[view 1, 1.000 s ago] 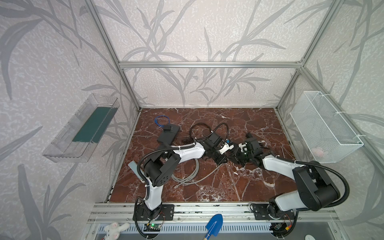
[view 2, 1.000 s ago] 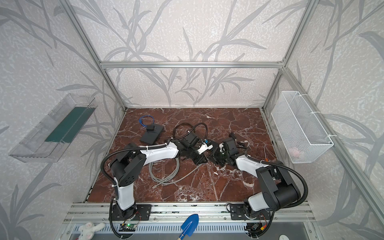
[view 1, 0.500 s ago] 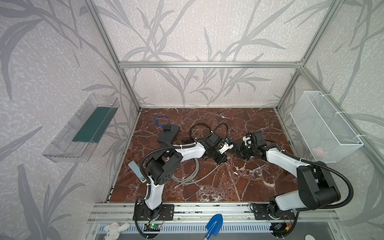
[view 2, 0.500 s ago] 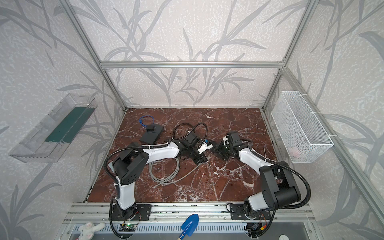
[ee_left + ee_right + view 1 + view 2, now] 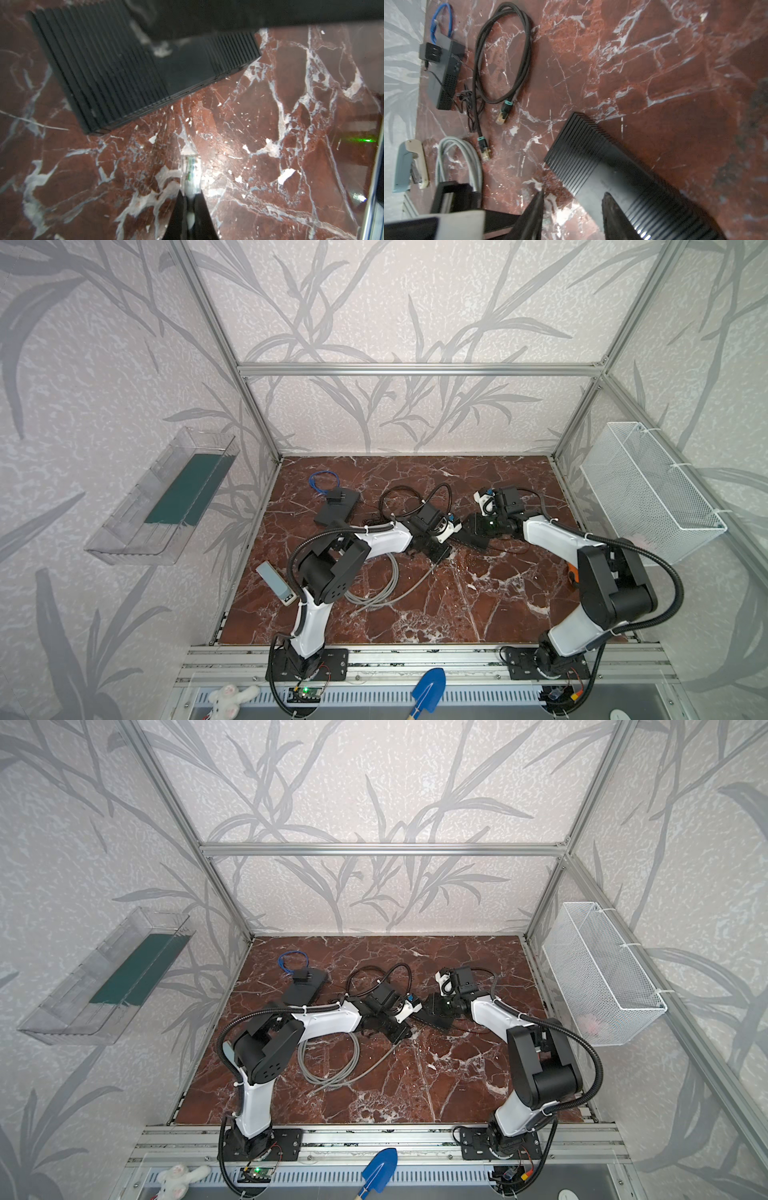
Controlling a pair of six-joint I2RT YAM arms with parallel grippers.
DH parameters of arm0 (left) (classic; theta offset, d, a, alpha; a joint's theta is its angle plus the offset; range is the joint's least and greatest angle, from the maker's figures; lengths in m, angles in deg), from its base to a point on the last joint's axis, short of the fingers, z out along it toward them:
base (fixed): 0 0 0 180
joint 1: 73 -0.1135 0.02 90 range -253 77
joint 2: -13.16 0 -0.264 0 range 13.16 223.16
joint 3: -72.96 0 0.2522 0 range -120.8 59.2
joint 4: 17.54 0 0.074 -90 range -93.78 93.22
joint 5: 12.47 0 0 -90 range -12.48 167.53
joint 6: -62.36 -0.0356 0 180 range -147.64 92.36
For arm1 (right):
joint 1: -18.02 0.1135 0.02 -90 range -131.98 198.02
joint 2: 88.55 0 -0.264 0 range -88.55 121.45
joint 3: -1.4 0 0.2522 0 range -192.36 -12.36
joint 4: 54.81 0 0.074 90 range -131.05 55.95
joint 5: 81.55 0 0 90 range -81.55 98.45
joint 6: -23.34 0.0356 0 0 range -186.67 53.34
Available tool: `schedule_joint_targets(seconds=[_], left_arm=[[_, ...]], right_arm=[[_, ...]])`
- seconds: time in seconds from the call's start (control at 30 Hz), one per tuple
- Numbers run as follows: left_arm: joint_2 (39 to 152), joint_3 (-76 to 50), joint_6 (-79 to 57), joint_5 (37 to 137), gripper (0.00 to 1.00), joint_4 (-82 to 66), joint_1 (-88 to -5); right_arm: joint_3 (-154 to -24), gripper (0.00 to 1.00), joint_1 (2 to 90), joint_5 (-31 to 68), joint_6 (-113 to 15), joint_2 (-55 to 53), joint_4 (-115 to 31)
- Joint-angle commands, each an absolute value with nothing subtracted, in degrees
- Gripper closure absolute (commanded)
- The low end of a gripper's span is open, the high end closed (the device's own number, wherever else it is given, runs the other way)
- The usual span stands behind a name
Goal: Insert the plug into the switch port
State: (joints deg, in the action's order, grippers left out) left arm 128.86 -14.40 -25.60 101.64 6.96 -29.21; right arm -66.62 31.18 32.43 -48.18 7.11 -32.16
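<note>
At mid-counter, switch point(image 5: 478, 531): black ribbed box lying flat on the red marble counter point(image 5: 478, 605), between the tips of the two arms; its socket face shows in no view.
plug point(image 5: 190, 170): clear, pointing toward the switch's long edge, near it but not touching.
left fingers point(image 5: 178, 214): clenched on the rear of the plug, low over the counter.
right fingers point(image 5: 614, 218): spread apart and grasping nothing; one lies over the switch's ribbed top, its mate over bare counter beside the switch's end.
grey cable point(image 5: 374, 589): loose coil under the left arm, one end running up to the left fingers.
black cable point(image 5: 500, 52): looped farther back, both teal-booted ends free.
dark grey slab point(image 5: 336, 510): back left, with a small black adapter point(image 5: 336, 496) on top.
</note>
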Motion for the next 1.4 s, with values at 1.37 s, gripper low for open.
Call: schedule_joint_targets(seconds=[1.37], left_arm=[[125.6, 0.2, 4.3, 139.8, 0.97, -32.8, -41.8]], right_arm=[[-61.7, 0.57, 24.6, 47.4, -49.1, 6.3, -38.6]])
